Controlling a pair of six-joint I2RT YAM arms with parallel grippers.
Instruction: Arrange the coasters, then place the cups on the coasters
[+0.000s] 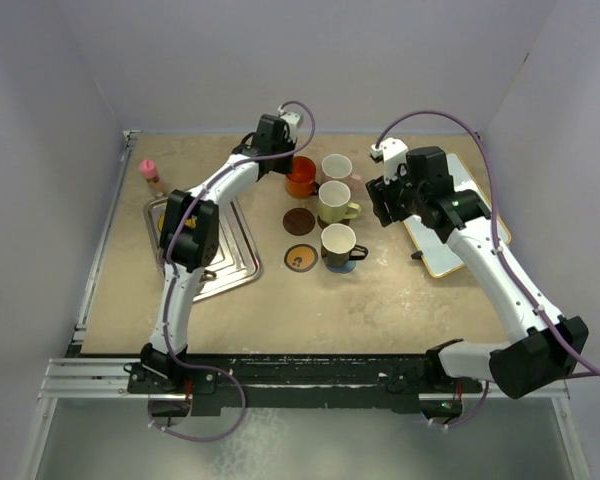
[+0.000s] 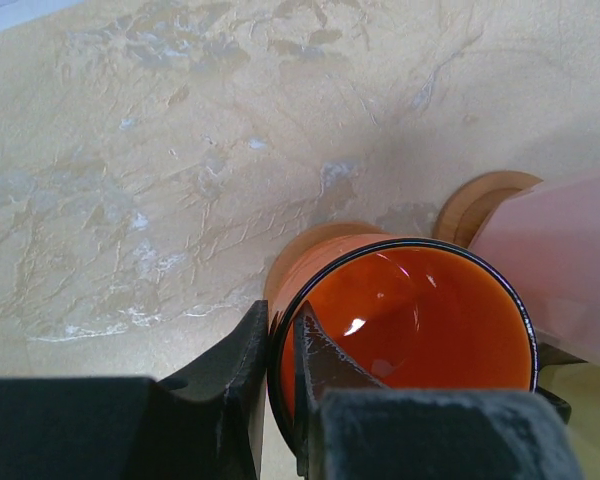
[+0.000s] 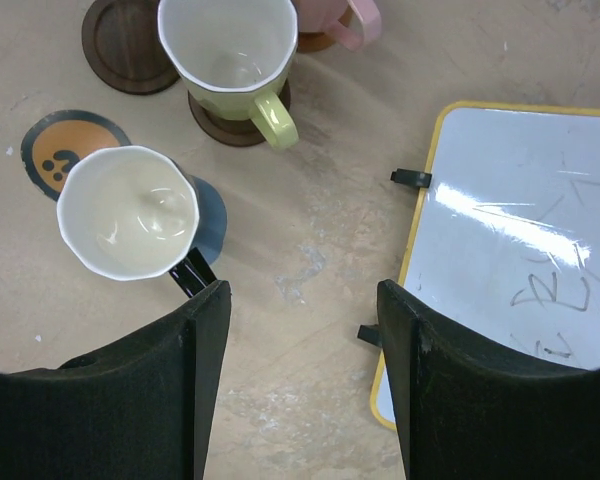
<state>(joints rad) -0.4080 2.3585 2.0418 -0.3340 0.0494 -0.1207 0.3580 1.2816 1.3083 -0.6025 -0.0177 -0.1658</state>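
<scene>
The left claw is closed narrow on the rim of the red-orange mug, one finger outside the wall and one inside, at the far middle of the counter; an orange coaster shows under the mug's base, though whether the mug rests on it or hangs just above I cannot tell; just right of it stands the pink mug on a brown coaster; nearer than the pink mug is the yellow-green mug, upright on a second brown coaster, handle pointing right; nearer again is the black mug with its white inside, sitting on the grey-blue coaster, which sticks out on its right side; two coasters lie bare to the left of these mugs, the dark brown coaster beside the yellow-green mug and the orange-and-black coaster beside the black mug, partly hidden by its rim in the right wrist view; the right claw stands wide with nothing between its fingers, hovering over bare counter between the black mug and the yellow-edged whiteboard on the right; at the left lie a silver tray and, farther back, a small pink-capped bottle.
</scene>
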